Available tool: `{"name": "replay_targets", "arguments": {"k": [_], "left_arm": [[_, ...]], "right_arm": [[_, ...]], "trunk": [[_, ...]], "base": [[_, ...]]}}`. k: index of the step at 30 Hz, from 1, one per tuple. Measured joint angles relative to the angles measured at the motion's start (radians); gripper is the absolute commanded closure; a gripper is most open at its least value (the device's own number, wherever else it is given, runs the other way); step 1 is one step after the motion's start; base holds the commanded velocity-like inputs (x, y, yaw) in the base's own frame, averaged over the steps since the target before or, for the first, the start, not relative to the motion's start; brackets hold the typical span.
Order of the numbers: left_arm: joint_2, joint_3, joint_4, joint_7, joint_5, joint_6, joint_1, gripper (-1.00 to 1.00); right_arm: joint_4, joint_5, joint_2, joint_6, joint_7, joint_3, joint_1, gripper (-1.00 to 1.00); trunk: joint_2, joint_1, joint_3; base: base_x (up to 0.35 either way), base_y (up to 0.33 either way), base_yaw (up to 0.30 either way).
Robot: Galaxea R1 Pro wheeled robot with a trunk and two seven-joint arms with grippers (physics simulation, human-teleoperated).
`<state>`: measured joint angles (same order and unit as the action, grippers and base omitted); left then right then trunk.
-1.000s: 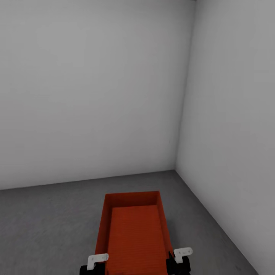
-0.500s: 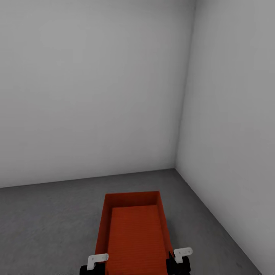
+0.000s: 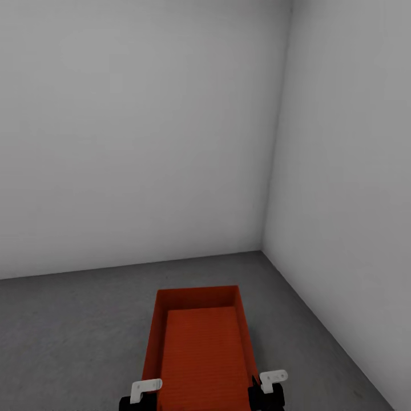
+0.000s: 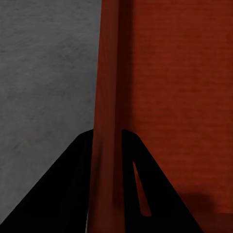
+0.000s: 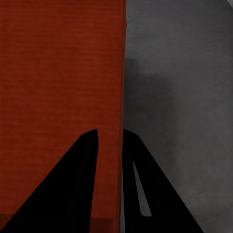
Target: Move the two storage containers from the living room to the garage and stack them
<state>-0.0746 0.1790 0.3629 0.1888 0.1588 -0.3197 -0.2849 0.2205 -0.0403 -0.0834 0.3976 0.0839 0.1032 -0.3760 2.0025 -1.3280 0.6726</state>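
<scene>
Above the dark grey floor (image 3: pixel 74 331), near the corner of two plain grey-white walls (image 3: pixel 142 131), hangs one orange-red storage container (image 3: pixel 200 348); left gripper (image 4: pixel 112 160) clenched on its left wall; right gripper (image 5: pixel 110 160) clenched on its right wall

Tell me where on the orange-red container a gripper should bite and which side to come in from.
Bite the thin long side walls of the storage container, coming over the open top so one finger goes inside and one outside. The walls are plain, without handles, so the rim is the only purchase. The left gripper and right gripper straddle opposite long walls this way, near the robot's end, balancing the load above the floor.
</scene>
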Motion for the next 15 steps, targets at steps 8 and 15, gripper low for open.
{"name": "replay_targets", "arguments": {"k": [8,15], "left_arm": [[0.0,0.0,0.0,0.0,0.0,-0.001,0.0,1.0],[0.0,0.0,0.0,0.0,0.0,0.0,0.0,1.0]], "right_arm": [[0.0,0.0,0.0,0.0,0.0,0.0,0.0,1.0],[0.0,0.0,0.0,0.0,0.0,0.0,0.0,1.0]], "trunk": [[0.0,0.0,0.0],[0.0,0.0,0.0]], "base": [[0.0,0.0,0.0],[0.079,0.008,0.0]]}}
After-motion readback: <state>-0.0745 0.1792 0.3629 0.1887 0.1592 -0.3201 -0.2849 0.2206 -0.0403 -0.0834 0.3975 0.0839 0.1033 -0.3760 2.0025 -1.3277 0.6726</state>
